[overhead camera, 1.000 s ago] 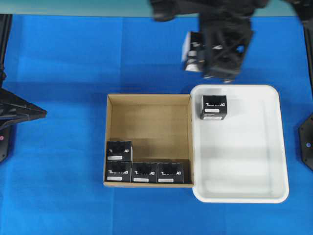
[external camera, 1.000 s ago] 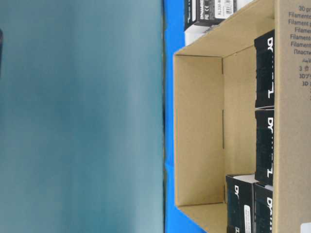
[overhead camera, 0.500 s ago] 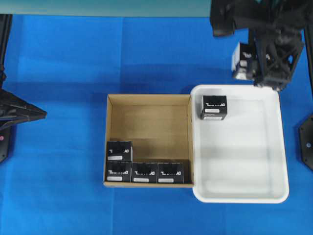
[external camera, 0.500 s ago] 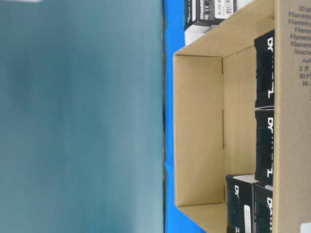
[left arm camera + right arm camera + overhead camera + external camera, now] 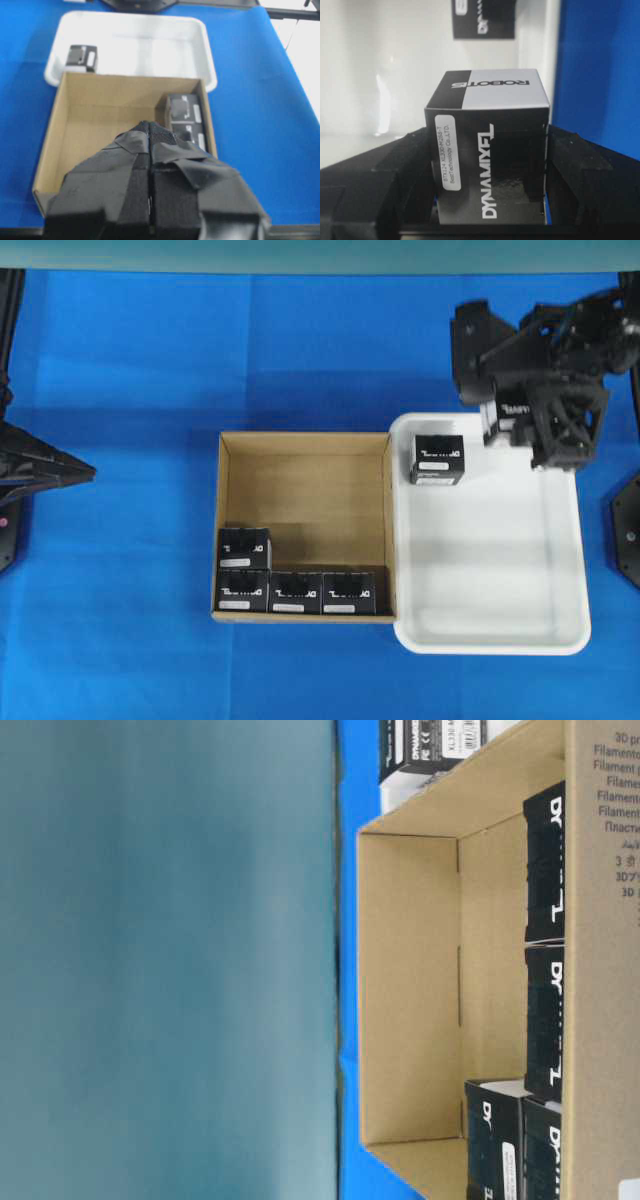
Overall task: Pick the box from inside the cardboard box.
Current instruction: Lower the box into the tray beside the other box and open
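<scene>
Black and lettered in white, the box [image 5: 490, 150] sat clamped between the two fingers of the right gripper [image 5: 527, 425], carried above the far corner of the white tray [image 5: 560, 645], at about two o'clock from the cardboard box [image 5: 304, 442]. It was already out of that carton, where four identical boxes [image 5: 290, 580] stayed packed along the six o'clock wall and up the seven o'clock corner. A fifth box [image 5: 437, 459] lay in the tray at its eleven o'clock corner.

Risk, as I judged it: the held box hung close to the tray's far rim, so a release there could have caught the rim and tipped it onto the blue cloth [image 5: 120, 370]. Set down too far toward nine o'clock, it might have knocked the box already lying there. The grip took only the sides of the box, so a jolt could have twisted it.

Only the right wrist view showed the clamp itself and the label. The overhead view alone gave the carry's place over the tray. The left wrist view showed the left gripper [image 5: 150, 175] with its fingers pressed together, empty, short of the carton. The table-level view showed neither gripper, but the carton's inside with packed boxes, and a corner of the tray with the box in it.
</scene>
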You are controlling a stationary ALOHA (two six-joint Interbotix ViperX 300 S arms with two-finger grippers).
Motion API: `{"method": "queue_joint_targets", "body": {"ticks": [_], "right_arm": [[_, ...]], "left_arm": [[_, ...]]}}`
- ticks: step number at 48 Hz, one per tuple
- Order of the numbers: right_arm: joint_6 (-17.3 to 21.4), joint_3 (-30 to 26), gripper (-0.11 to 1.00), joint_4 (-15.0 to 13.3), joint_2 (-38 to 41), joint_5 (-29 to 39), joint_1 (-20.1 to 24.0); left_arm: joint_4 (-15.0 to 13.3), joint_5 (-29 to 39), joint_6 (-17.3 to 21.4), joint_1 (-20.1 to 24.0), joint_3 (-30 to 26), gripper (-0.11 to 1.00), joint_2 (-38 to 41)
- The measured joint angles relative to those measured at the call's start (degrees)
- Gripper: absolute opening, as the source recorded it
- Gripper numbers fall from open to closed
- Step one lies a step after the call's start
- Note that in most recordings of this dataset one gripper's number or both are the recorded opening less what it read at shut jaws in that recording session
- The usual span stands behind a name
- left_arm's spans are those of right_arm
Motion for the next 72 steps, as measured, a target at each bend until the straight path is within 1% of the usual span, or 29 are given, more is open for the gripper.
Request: {"method": "queue_joint_targets", "body": {"ticks": [6,16,25,31,42,56,64,72], "right_arm": [[0.00,4.13,0.63,0.00,0.44,-4.83,0.00],[-0.09,8.88,0.63,0.00,2.46,-12.66,0.00],[-0.18,11.51,0.63,0.35,5.98,-17.23,0.09],[-0.35,12.04,0.63,0.53,8.17,-20.04,0.18],[-0.35,12.30,0.63,0.53,10.90,-21.53,-0.09],[-0.18,13.36,0.63,0.62,12.04,-22.68,-0.09],[0.44,14.59,0.63,0.70,12.13,-25.93,-0.09],[0.70,14.94,0.63,0.70,12.66,-27.51,-0.26]], "left_arm": [[0.00,-0.09,0.00,0.00,0.00,-0.07,-0.09],[0.00,-0.18,-0.09,0.09,0.00,-0.07,0.18],[0.00,-0.44,-0.09,0.00,0.00,-0.07,0.26],[0.00,-0.88,-0.09,0.00,0.00,-0.07,0.70],[0.00,-1.14,-0.09,0.09,-0.26,-0.07,1.41],[0.00,-1.41,-0.09,0.09,-0.44,-0.07,1.58],[-0.09,-1.41,-0.09,0.09,-0.44,-0.07,1.67],[0.00,-1.41,-0.09,0.09,-0.44,-0.07,1.67]]}}
